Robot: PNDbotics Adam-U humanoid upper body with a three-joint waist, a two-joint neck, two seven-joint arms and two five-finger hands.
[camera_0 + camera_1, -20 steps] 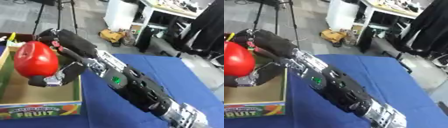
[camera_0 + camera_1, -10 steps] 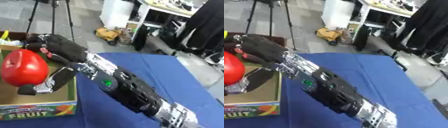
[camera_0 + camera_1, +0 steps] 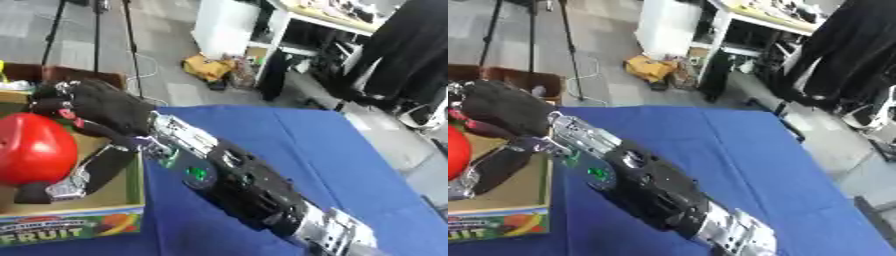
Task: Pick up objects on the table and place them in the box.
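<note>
A large red apple-like fruit (image 3: 33,148) is held above the cardboard box (image 3: 118,204) at the left. My right hand (image 3: 98,109) reaches across the blue table from the lower right and is curled round the fruit, thumb (image 3: 83,173) under it and fingers over its top. In the right eye view only the fruit's red edge (image 3: 455,151) shows at the left border. My left hand is not in either view.
The box front reads FRUIT (image 3: 52,234). Blue cloth covers the table (image 3: 289,150). Beyond the table edge stand a tripod (image 3: 96,40), a white cabinet (image 3: 229,22) and a yellow bag (image 3: 208,67) on the floor.
The right hand has lowered the red fruit a little above the box. The camera has also shifted, so the box now lies further left.
</note>
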